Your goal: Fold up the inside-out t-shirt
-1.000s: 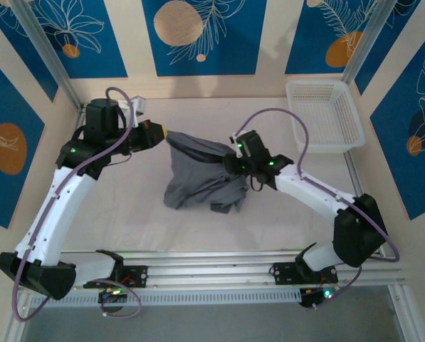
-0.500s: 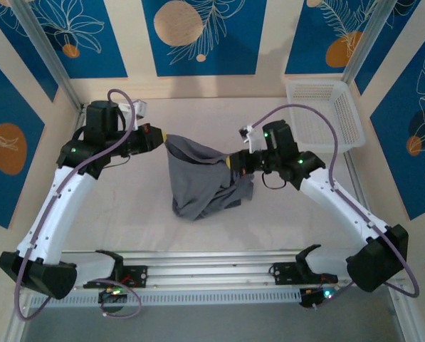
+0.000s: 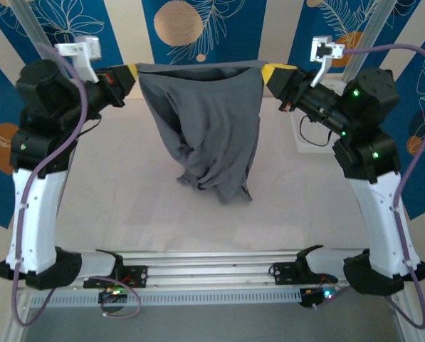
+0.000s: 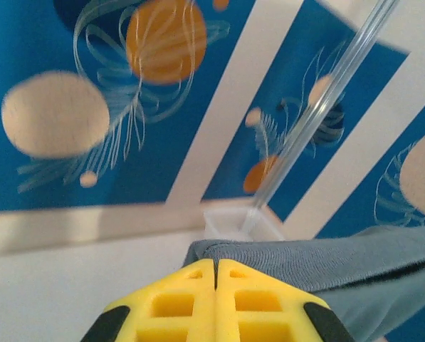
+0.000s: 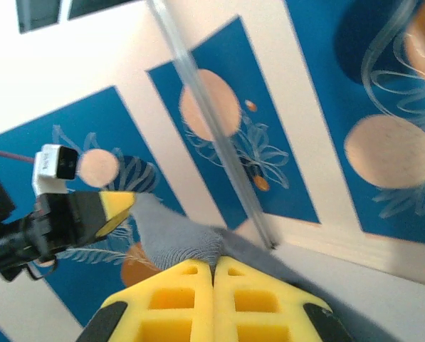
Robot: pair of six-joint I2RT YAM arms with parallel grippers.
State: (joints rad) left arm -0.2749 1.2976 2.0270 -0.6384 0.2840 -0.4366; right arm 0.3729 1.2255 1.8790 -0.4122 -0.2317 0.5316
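Now, the left claw (image 3: 132, 71) and the right claw (image 3: 268, 72) are pinched shut on opposite ends of the top edge of the inside-out t-shirt (image 3: 212, 128), which spans left-to-right between them and hangs like a curtain toward the tabletop (image 3: 127, 206), equally near both arms.

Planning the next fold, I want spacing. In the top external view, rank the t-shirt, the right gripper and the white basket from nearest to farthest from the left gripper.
1. t-shirt: top edge clamped in the jaws of the left gripper.
2. right gripper: across, clamping the other corner.
3. white basket: far right, partly behind the right arm.
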